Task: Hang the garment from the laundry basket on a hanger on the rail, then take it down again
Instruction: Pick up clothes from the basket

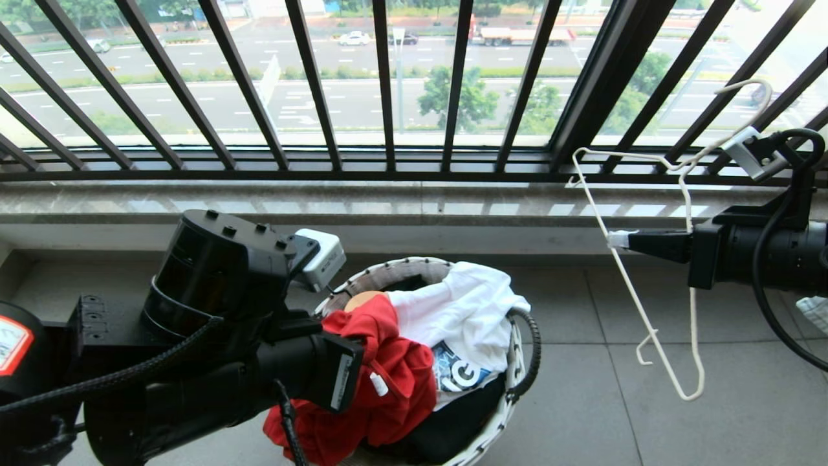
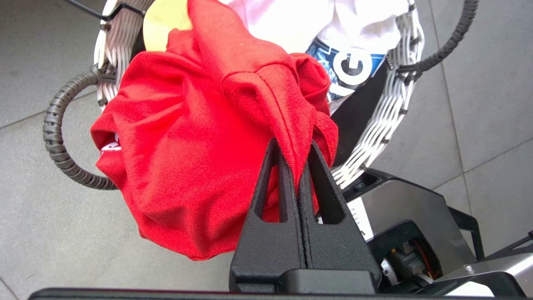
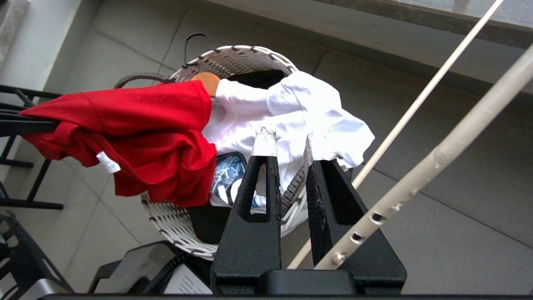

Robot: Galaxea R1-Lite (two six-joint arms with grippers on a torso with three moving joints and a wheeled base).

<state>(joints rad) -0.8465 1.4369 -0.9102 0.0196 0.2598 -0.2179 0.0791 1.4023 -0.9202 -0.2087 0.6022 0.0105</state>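
The garment [image 1: 388, 382], a red T-shirt, is bunched up and spills over the near rim of the laundry basket [image 1: 414, 264]. My left gripper [image 2: 293, 146] is shut on a fold of the red cloth [image 2: 187, 146], beside the woven basket wall [image 2: 387, 116]. To the right, my right gripper [image 1: 618, 239] carries the thin off-white hanger [image 1: 647, 310] in the air. Its hook curls past my wrist. In the right wrist view one wire side [image 3: 437, 162] crosses my right gripper [image 3: 287, 143], another runs between the nearly closed jaws. The rail is out of view.
A white T-shirt with blue print [image 1: 472, 304] and a black garment [image 1: 453, 427] lie in the basket, with a tan wooden hanger end [image 1: 362, 299] poking out. The black barred window railing [image 1: 388, 97] and stone sill [image 1: 323, 200] stand behind. Grey floor tiles [image 1: 711, 421] lie right of it.
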